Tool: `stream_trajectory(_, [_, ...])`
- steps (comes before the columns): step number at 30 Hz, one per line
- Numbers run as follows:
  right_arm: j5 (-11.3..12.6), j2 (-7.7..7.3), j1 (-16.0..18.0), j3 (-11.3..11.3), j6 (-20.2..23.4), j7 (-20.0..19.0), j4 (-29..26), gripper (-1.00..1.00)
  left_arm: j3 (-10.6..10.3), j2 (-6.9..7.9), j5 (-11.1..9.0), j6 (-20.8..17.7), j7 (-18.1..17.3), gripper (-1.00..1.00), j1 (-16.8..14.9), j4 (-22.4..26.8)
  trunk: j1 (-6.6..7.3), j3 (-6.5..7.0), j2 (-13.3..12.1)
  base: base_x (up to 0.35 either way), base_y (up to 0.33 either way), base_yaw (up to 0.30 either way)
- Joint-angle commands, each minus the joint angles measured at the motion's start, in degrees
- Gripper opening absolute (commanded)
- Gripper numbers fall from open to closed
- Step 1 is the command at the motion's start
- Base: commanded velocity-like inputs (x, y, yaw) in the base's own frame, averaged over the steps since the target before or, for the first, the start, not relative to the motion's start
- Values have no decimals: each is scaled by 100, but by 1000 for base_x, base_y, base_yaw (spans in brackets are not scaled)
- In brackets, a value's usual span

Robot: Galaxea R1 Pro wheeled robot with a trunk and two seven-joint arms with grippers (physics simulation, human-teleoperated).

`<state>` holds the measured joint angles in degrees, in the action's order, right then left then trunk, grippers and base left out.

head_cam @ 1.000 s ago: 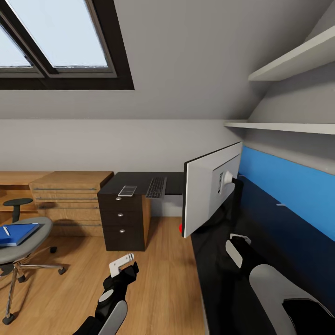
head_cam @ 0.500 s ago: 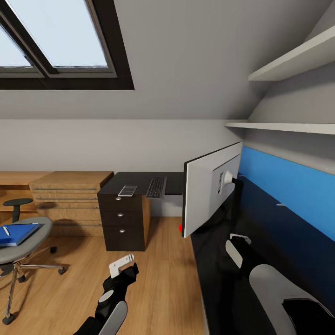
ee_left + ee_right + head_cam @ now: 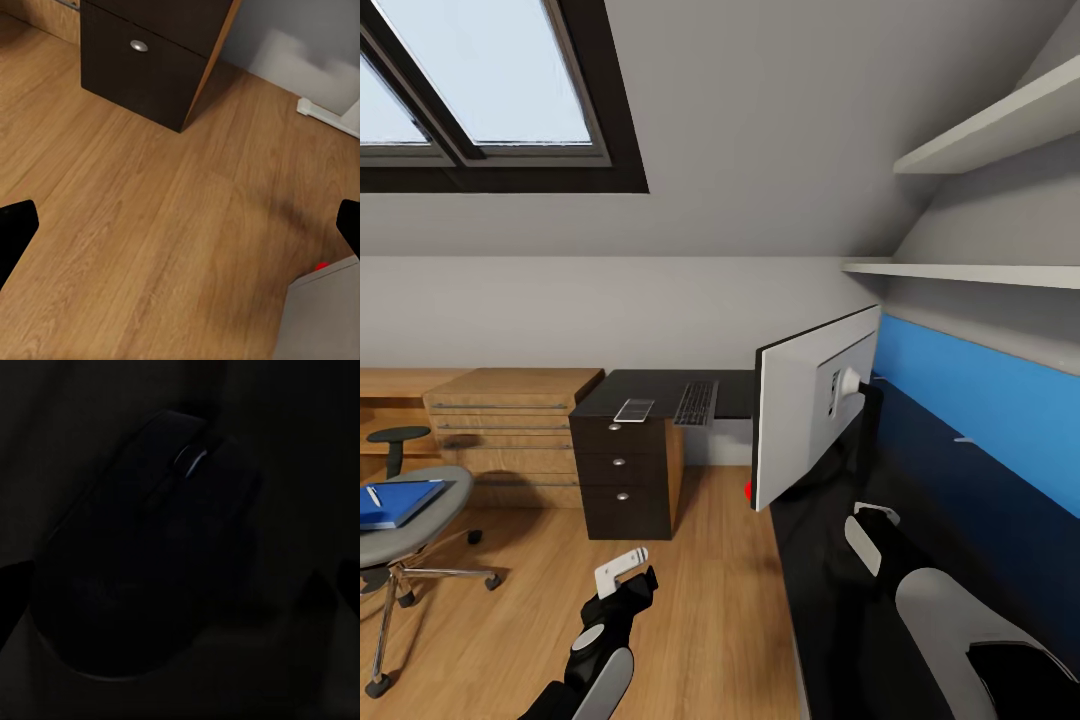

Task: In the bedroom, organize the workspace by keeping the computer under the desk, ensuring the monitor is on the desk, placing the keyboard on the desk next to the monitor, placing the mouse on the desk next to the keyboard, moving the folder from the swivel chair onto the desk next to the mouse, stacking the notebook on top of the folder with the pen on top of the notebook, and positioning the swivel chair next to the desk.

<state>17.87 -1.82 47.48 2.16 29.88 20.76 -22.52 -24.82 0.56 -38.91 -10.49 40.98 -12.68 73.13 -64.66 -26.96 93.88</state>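
Head view: I'm looking down the black surface at the far wall. The keyboard is lying on it, overhanging the front edge a bit, with a small flat grey item beside it. The monitor is sitting on the near run of the surface at my right, its screen facing out over the floor. The folder is still lying on the chair at far left, with a pen on top. The left hand is hovering over open floor; I can't tell its opening here. The right arm is reaching in behind the monitor, hand hidden.

Left wrist view: I'm seeing both fingertips at the frame edges, so that hand is spread wide, holding nothing. Bare floor below, drawer unit ahead.

Right wrist view: very dark. The mouse is sitting close in front of the hand; I can't tell whether it's gripped.

Risks: the arm is working tight behind the monitor, so any sideways swing could tip it off the edge. Poor light could cause a missed grasp. Plenty of free floor on the left.
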Motion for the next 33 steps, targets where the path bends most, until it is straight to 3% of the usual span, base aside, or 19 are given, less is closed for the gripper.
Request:
stream_trajectory(1, [76, -3, -1, 21, 62, 25, 108, 100, -14, 6, -17, -23, 41, 100, -6, 9, 0, -8, 3, 0, 0, 0])
stream_trajectory(30, [76, -3, -1, 21, 53, 14, 104, 100, -15, 6, -2, -23, 33, 100, -6, -79, 0, -8, 3, 36, 0, 0])
stream_trajectory(31, [76, -3, -1, 21, 53, 14, 103, -100, -15, 6, -2, -23, 33, 100, -6, -81, 0, -8, 3, 0, 0, 0])
stream_trajectory(33, [76, -3, -1, 21, 53, 15, 102, -100, -15, 6, -2, -23, 33, 100, -6, -80, 0, -8, 3, 0, 0, 0])
